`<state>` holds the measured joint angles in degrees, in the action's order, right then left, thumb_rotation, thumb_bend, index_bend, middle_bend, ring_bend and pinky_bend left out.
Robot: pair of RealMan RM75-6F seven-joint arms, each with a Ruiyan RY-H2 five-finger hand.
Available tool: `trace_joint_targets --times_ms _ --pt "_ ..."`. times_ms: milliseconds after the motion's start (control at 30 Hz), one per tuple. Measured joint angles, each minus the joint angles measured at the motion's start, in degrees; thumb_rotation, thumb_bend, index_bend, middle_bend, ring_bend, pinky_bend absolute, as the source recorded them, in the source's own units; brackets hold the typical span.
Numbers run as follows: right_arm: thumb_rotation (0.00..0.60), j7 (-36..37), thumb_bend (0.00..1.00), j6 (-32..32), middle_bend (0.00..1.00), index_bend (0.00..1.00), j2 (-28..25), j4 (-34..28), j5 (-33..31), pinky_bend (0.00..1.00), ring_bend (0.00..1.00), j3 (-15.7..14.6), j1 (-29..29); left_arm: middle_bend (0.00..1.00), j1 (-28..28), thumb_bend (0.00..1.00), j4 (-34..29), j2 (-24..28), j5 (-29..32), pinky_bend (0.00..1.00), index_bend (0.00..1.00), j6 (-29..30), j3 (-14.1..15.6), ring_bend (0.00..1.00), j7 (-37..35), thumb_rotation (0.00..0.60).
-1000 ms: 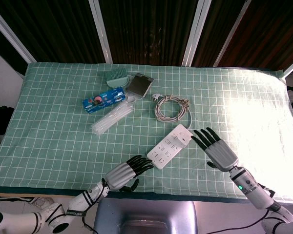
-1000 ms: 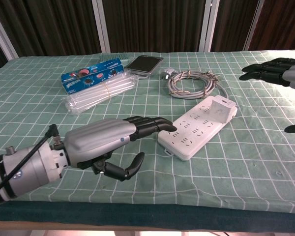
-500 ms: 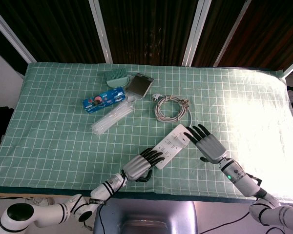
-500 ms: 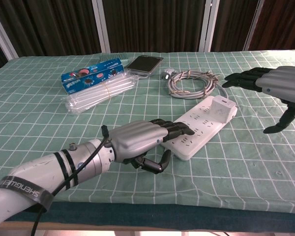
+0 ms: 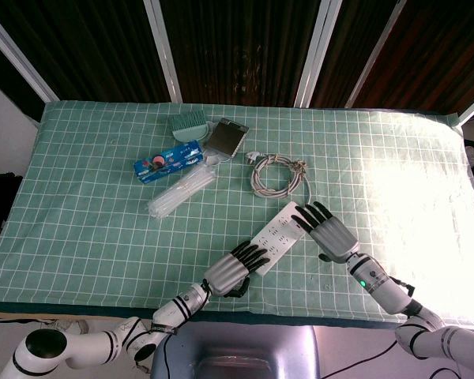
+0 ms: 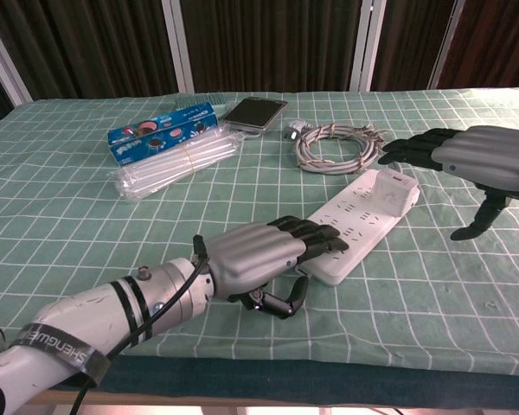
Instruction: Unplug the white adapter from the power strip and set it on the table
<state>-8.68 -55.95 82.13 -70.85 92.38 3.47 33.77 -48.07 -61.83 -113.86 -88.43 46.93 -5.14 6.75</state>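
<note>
— While the power strip (image 5: 277,235) is laid slantwise near the front edge of the tabletop (image 5: 87,229), where is the white adapter (image 6: 393,191) found?

— It is seen plugged into the strip's far end, standing upright from the sockets, with the coiled cable (image 5: 278,174) lying just behind it toward the middle of the tabletop.

— How is the left robot hand (image 6: 259,252) placed?

— Its fingers (image 6: 316,234) are laid flat across the near end of the strip, palm down, and the thumb is curled under beside the strip's near edge. Nothing is gripped; the strip is only pressed or touched from above.

— And the right robot hand (image 6: 476,160)?

— It is held above the tabletop just beside the adapter, fingers spread and stretched toward it, the thumb hanging down apart. Nothing is held in it. Whether the fingertips touch the adapter cannot be told from either view.

— What else is carried on the tabletop?

— Toward the far left, a blue snack box (image 5: 167,160), a bundle of clear straws (image 5: 182,192), a phone (image 5: 226,137) and a green brush (image 5: 189,124) are grouped, well apart from both robot hands.
</note>
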Motion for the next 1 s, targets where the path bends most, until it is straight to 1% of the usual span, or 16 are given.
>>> trace_joint_targets --times_ms 133,233,433,600,667,833,1000 --pt "0.600 -0.32 0.15 -0.39 0.00 0.00 2.01 3.24 1.00 0.00 0.00 -0.19 1.28 0.00 -0.17 0.75 0.78 -0.58 -0.03 0.05 0.00 0.42 0.56 0.00 1.16 0.361" --pt "0.600 -0.63 0.18 -0.92 0.00 0.00 3.49 5.77 2.03 0.00 0.00 -0.50 2.23 0.00 -0.32 0.75 1.11 -1.03 0.14 0.05 0.00 0.49 1.05 0.00 1.56 0.362" --pt "0.600 -0.23 0.22 -3.39 0.07 0.04 6.40 10.56 4.08 0.01 0.00 -1.54 3.19 0.00 -0.51 0.76 1.38 -1.06 0.25 0.05 0.00 0.71 1.67 0.00 2.01 0.363" --pt "0.600 1.08 0.28 -4.65 0.12 0.11 8.46 13.43 5.01 0.05 0.00 -2.24 3.79 0.00 -0.51 0.76 1.50 -1.01 0.38 0.05 0.00 0.91 1.90 0.00 2.11 0.365" --pt "0.600 1.26 0.31 -4.73 0.16 0.16 8.81 14.00 5.13 0.06 0.00 -2.38 3.95 0.00 -0.52 0.76 1.50 -0.98 0.40 0.05 0.00 0.97 1.98 0.00 2.12 0.364" --pt "0.600 1.65 0.36 -5.48 0.25 0.28 10.57 17.38 5.71 0.11 0.07 -2.77 4.71 0.00 -0.59 0.76 1.15 -0.54 0.39 0.05 0.00 1.21 2.36 0.00 2.03 0.366" --pt "0.600 1.51 0.36 -5.33 0.28 0.32 11.80 19.45 5.49 0.13 0.10 -3.11 5.41 0.00 -0.64 0.76 1.13 -0.43 0.58 0.05 0.00 1.33 2.53 0.00 1.95 0.367"
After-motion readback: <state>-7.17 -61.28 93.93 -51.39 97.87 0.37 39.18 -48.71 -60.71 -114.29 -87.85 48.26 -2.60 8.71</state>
